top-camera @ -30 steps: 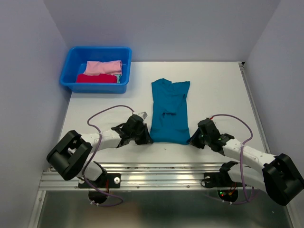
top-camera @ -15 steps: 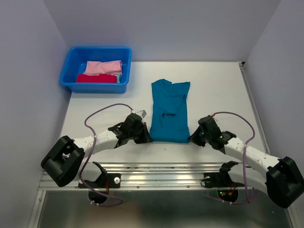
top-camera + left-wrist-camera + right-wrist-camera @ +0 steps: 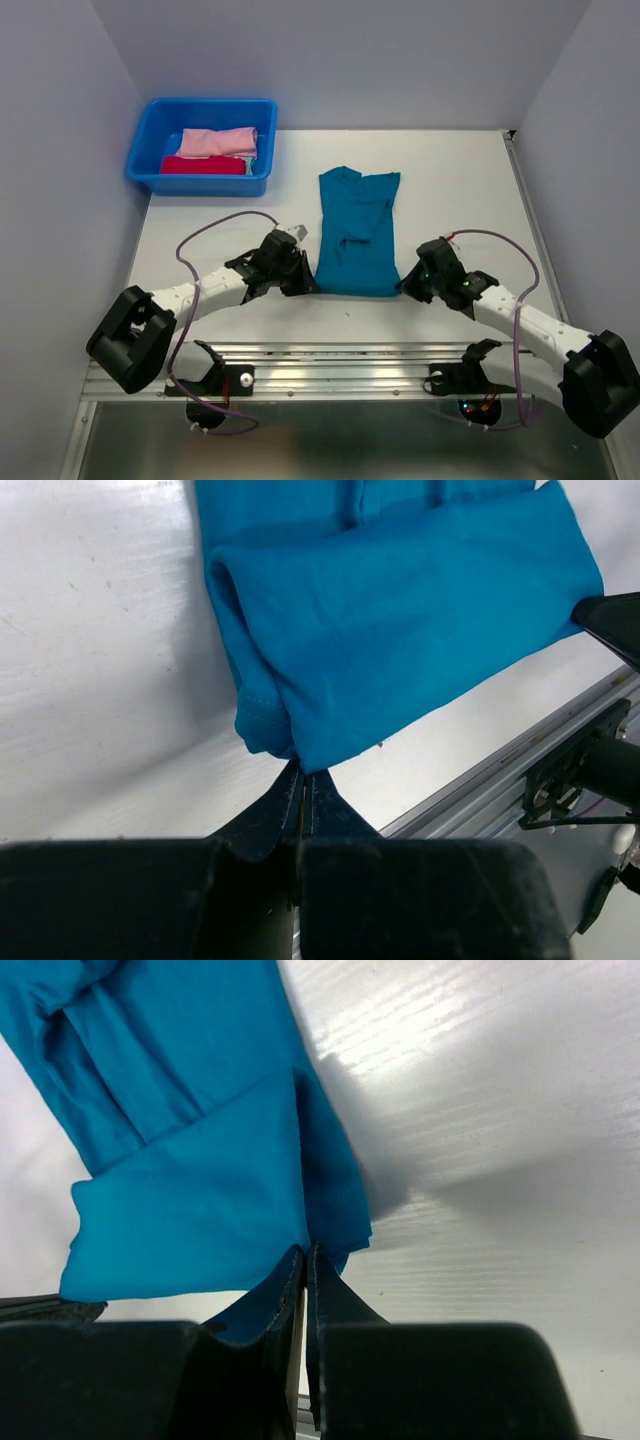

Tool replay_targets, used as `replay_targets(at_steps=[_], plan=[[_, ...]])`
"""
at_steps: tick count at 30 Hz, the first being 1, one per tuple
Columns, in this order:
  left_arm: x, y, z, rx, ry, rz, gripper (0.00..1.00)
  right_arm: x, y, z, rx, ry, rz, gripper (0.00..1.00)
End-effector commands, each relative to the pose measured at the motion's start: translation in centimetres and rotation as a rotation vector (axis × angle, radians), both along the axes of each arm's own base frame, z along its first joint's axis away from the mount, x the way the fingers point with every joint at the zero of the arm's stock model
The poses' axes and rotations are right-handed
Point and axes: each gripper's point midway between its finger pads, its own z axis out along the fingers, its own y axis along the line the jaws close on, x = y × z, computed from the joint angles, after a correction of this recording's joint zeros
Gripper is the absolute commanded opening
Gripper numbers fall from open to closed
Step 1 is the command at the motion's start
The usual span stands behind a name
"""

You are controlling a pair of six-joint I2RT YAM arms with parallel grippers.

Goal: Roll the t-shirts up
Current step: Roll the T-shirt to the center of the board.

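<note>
A white table (image 3: 460, 180) with a glossy, faintly ribbed top is enclosed by plain pale-lavender walls: the back wall (image 3: 350, 60), the left wall (image 3: 50, 220) and the right wall (image 3: 590, 150). An aluminium rail (image 3: 340, 372) is fixed along the near edge. Below it, what may be grey floor (image 3: 330, 445) is dimly seen. Soft, even light is cast.

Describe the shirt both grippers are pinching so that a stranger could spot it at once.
Start midway across the white table, right of the blue tub. The teal-blue t-shirt lies there as a long narrow strip, its near corners pinched by the left gripper and right gripper. Unlike the pink bundle and red bundle, it lies outside the tub.
</note>
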Motion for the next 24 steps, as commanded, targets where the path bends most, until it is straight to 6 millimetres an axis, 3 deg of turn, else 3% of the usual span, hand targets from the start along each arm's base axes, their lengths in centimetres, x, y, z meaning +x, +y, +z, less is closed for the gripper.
replay_targets(at_steps=[1, 8, 11, 12, 13, 14, 17, 21, 22, 23, 24], plan=[[1.2, -0.5, 2.1, -0.013, -0.007, -0.04, 0.0, 2.2, -0.1, 2.5, -0.026, -0.08, -0.03, 0.04], [1.0, -0.6, 1.3, 0.011, 0.042, -0.09, 0.02, 2.4, 0.3, 2.4, -0.031, -0.063, -0.012, 0.04], [0.2, -0.4, 1.0, 0.001, 0.053, -0.106, 0.31, 1.4, 0.3, 1.6, -0.03, -0.043, 0.02, 0.05], [-0.2, -0.1, 0.7, 0.006, 0.062, -0.108, 0.51, 0.9, 0.1, 1.0, -0.034, -0.029, 0.028, 0.08], [-0.4, 0.1, 0.6, 0.012, 0.063, -0.106, 0.57, 0.6, -0.1, 0.7, -0.043, -0.018, 0.03, 0.15], [-0.5, 0.4, 0.8, 0.017, 0.056, -0.102, 0.62, 0.0, -0.6, 0.2, -0.068, 0.009, 0.029, 0.47], [0.1, 1.6, 1.1, 0.082, 0.026, -0.062, 0.64, 0.0, -2.0, 0.5, -0.13, 0.001, -0.002, 0.54], [1.8, 1.7, 3.1, 0.093, -0.048, -0.023, 0.51, 1.6, -2.1, 3.1, -0.154, -0.079, -0.003, 0.52], [2.3, 1.2, 4.0, 0.074, -0.068, -0.023, 0.24, 2.1, -1.7, 3.4, -0.161, -0.081, 0.016, 0.47], [2.6, 0.8, 4.4, 0.064, -0.075, -0.023, 0.09, 2.5, -1.1, 3.6, -0.144, -0.09, 0.034, 0.43], [2.9, 0.3, 4.8, 0.046, -0.086, -0.028, 0.0, 2.8, -0.6, 3.7, -0.137, -0.093, 0.047, 0.36]])
